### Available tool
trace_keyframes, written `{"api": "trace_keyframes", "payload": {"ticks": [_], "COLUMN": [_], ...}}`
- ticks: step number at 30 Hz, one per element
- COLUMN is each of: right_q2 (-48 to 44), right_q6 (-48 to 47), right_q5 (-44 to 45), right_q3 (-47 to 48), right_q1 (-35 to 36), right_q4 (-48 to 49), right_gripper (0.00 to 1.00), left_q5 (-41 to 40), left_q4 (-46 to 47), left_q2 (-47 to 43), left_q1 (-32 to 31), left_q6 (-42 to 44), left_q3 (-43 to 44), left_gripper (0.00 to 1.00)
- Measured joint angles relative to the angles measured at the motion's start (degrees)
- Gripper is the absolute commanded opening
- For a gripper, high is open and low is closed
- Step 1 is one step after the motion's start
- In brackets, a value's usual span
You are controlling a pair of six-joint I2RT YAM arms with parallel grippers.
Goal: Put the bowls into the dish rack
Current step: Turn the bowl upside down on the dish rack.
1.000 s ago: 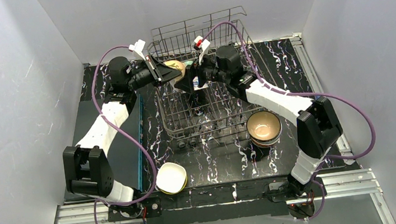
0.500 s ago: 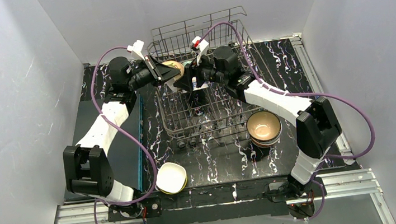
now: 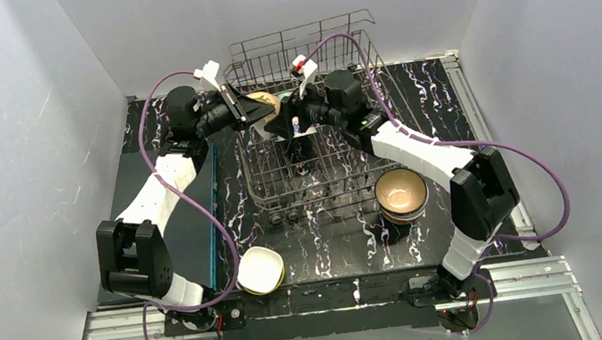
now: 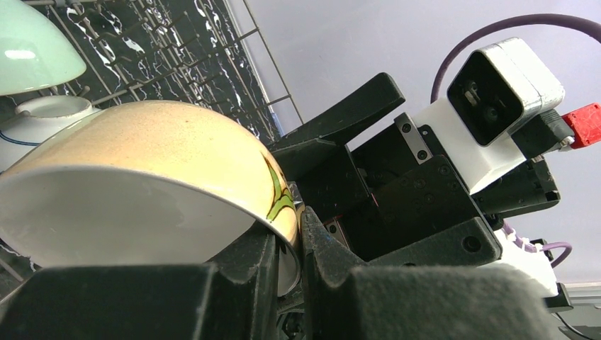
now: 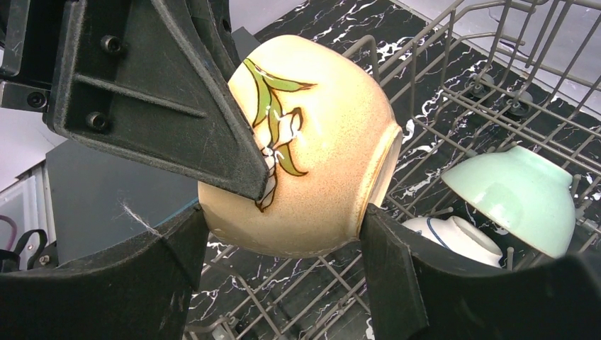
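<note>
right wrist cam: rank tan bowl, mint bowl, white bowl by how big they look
1. tan bowl: fills the most frame, but it sits nearest the lens, so its true size is unsure.
2. mint bowl: clearly smaller in view, farther back.
3. white bowl: smallest, though partly hidden, so only a rough call.

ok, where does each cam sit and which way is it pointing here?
Top external: above and behind the robot, facing down; shows left arm, right arm, left claw and right claw together over the dish rack.
Left wrist: faces along its own fingers pinching the tan bowl rim; right claw beyond.
Right wrist: faces down into the dish rack; own fingers clasp the tan bowl's sides.
Shared: both wrist views catch the tan bowl, mint bowl and white bowl.
</note>
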Motion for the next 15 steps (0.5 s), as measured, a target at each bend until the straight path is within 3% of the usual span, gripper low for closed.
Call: {"api": "trace_keyframes", "payload": {"ticks": [7,15], "right_q2": [0.63,0.98], "right_q6": [0.04,0.28], "right_q5": [-0.15,0.11], "right_q3": [0.0,0.0], "right_q1": [0.0,0.04], "right_q4": [0.09,0.52], "right_gripper": [0.87,0.95], "left_q5": [-0.11,0.74], "left_q4": [-0.02,-0.04], "left_q2": [0.59,0.68], "left_q1": [-0.02,-0.46], "left_q6": [0.13,0.22], "left_q3": [-0.02,-0.15], "left_gripper": [0.0,0.0]}}
